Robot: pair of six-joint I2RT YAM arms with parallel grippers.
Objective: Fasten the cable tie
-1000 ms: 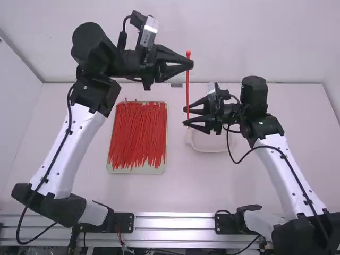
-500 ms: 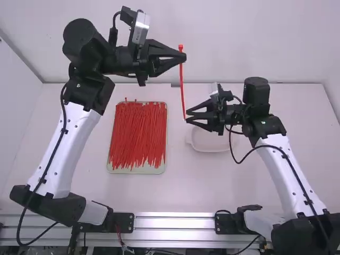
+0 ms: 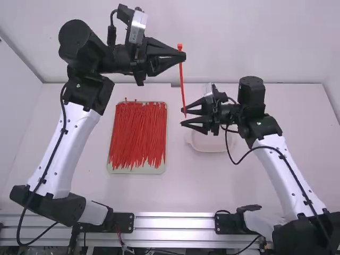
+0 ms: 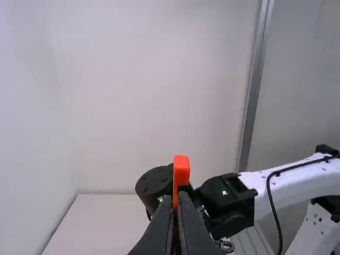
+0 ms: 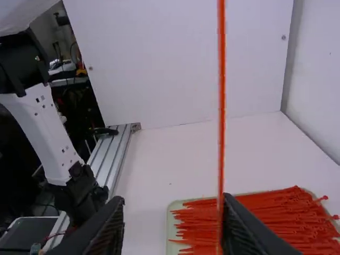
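We see the left gripper [image 3: 178,54] pinched shut on the head of a red cable tie [image 3: 181,85], held high above the table [image 3: 297,106], its tail hanging down between the half-open jaws of the right gripper [image 3: 185,118].

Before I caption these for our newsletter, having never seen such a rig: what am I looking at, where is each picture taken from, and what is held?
These are two robot arms at a white table. The wide picture comes from a camera above and behind them; the other two come from cameras on each arm's wrist, looking along its fingers. The left hand pinches the head of one red cable tie, which hangs down. The right hand is open, its fingers either side of the tie's lower end. On the table lie a tray of spare ties and a clear dish.
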